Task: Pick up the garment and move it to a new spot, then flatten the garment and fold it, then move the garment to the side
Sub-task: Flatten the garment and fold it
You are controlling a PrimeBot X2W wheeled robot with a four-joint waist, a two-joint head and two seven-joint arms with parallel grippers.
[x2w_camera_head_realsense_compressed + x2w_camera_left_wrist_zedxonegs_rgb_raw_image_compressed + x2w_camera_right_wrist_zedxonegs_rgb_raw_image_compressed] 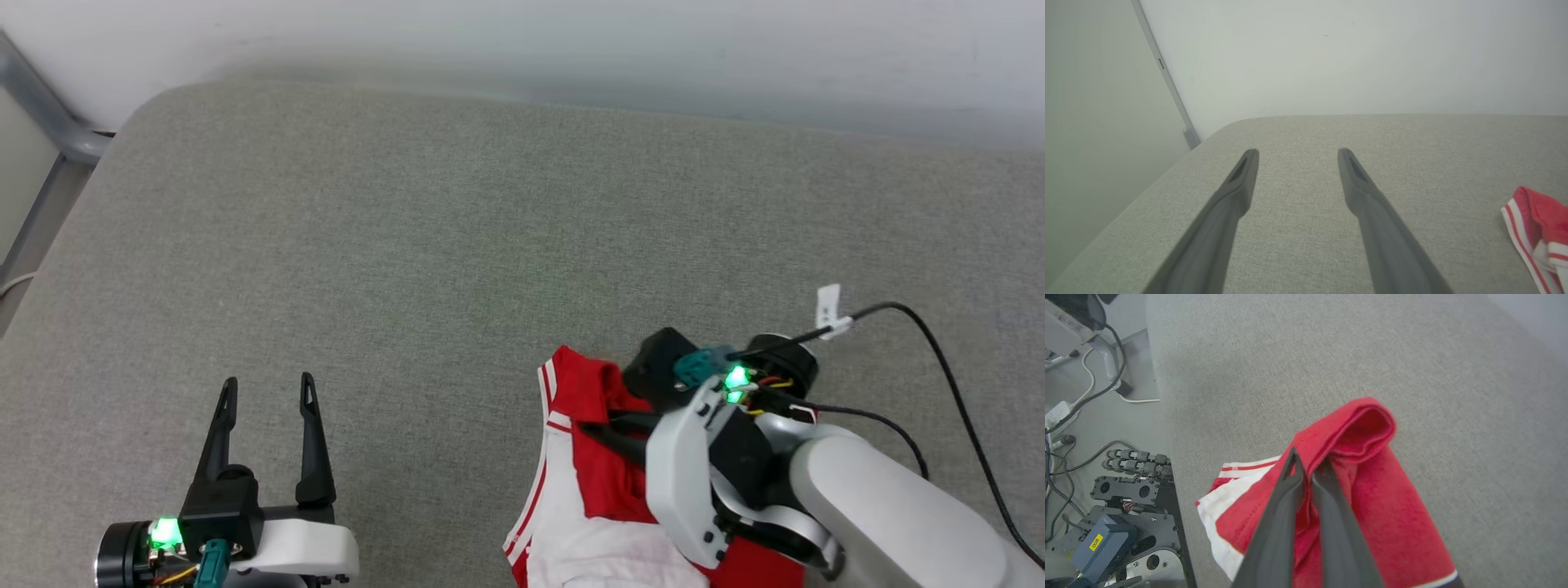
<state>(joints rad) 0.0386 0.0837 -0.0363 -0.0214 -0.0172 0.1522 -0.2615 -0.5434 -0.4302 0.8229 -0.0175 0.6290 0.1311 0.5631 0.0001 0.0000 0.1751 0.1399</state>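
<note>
The garment [600,474] is a red and white jersey with striped trim, bunched up at the near right of the grey table [457,237]. My right gripper [1308,467] is shut on a fold of its red cloth [1372,465], and the cloth drapes around the fingers. In the head view the right fingertips show at the red cloth. A striped edge of the garment [1533,228] shows at the right of the left wrist view. My left gripper [265,396] stands open at the near left over bare table, fingers [1359,183] apart with nothing between them. The chest logo is hidden.
A pale wall [571,41] runs behind the table's far edge. A metal frame post [49,114] stands off the far left corner. Black cables [955,392] trail from the right wrist. In the right wrist view the robot's base with cables [1118,490] lies beside the table edge.
</note>
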